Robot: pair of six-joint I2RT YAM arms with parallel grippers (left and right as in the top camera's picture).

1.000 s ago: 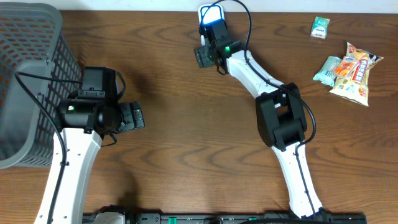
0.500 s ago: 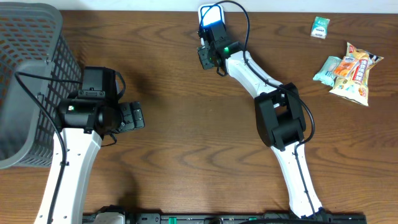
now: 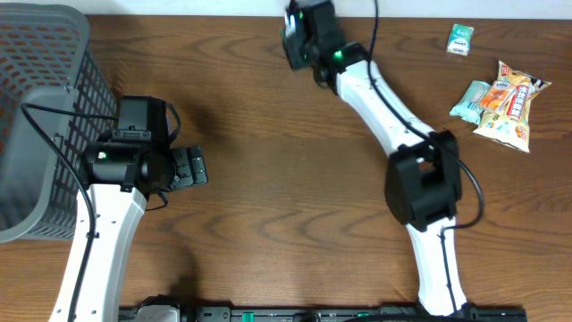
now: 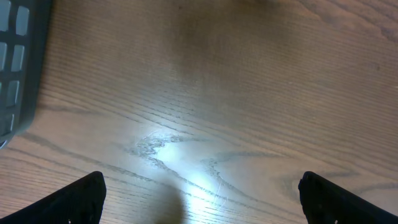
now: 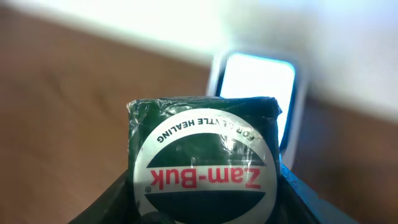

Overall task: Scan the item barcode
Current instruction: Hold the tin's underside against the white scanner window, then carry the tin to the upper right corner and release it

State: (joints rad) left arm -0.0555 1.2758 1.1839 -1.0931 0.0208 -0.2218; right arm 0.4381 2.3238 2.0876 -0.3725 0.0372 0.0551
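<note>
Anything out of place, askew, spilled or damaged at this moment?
Nothing stands out. The right gripper holds the green Zam-Buk box, seemingly intact, in front of the lit scanner. The snack packets lie closed on the table's right side, and the basket stands upright.

Grey mesh basket (image 3: 43, 55), snack packets (image 3: 502, 100)

You can read "Zam-Buk" in red, upside down, on the green box (image 5: 205, 155), across its white band, with "HEALING" curved along the round emblem. Print on the far-right snack packets (image 3: 505, 103) is too small.
</note>
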